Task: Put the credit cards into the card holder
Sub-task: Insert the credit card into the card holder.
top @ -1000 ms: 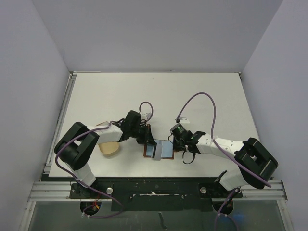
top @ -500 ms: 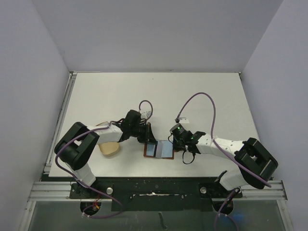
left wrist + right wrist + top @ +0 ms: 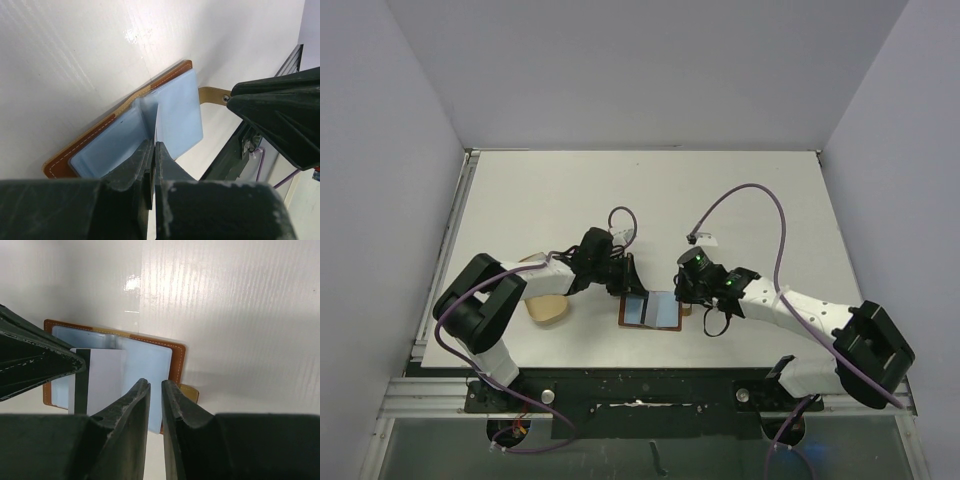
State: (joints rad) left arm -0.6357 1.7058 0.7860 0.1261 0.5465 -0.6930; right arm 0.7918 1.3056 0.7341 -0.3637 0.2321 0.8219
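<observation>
Fingers (image 3: 136, 167) of left gripper (image 3: 154, 151) clenched on 1 credit card (image 3: 102, 380) over the open card holder (image 3: 147, 360), right gripper (image 3: 155, 385) slightly parted, empty: mid-insertion, probably next needed the card's edge fed inside.

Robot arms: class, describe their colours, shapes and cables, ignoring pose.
Both the left arm and right arm have white links, chunky black joints and looping purple cables. The left end effector and right end effector are matte black and tapered.
</observation>
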